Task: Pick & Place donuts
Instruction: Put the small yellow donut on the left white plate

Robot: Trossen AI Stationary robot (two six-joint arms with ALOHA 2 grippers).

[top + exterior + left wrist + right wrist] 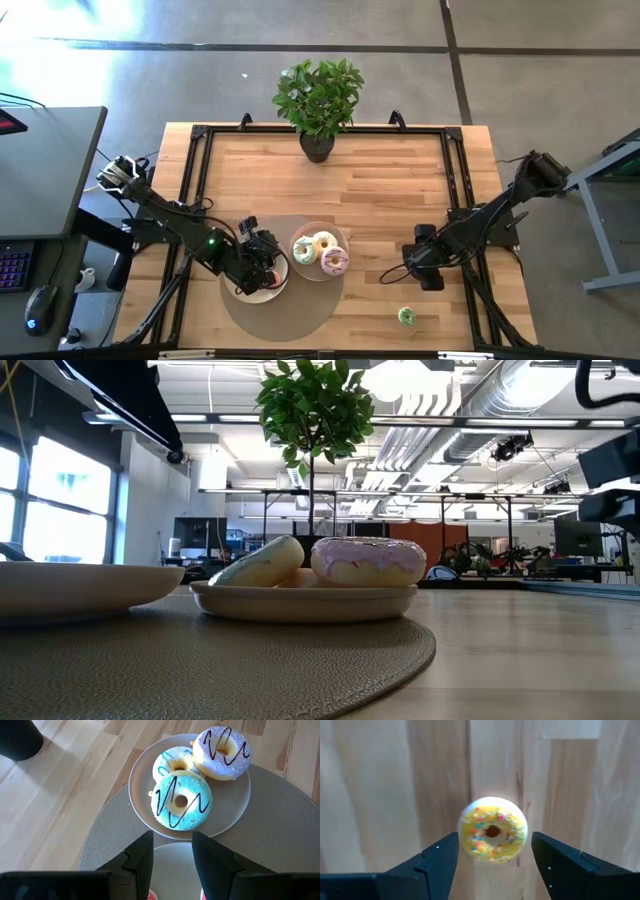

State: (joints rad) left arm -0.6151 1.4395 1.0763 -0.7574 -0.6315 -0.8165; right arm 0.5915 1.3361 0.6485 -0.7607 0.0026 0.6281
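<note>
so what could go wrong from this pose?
1. The right gripper is open with the mini donut ahead of its fingers, on bare wood; a slightly off-centre close could push it away rather than pinch it.
2. The plate already holds three large donuts leaning on each other; another could tip one over the rim.
3. The left gripper hangs well above the neighbouring plate but could knock it if lowered.

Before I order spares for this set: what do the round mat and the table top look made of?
The round mat looks like grey faux leather or textured vinyl: its surface is finely pebbled and matte, though woven fabric cannot be ruled out. The table top looks like butcher-block wood: parallel light planks with visible grain and a smooth, low-sheen finish.
</note>
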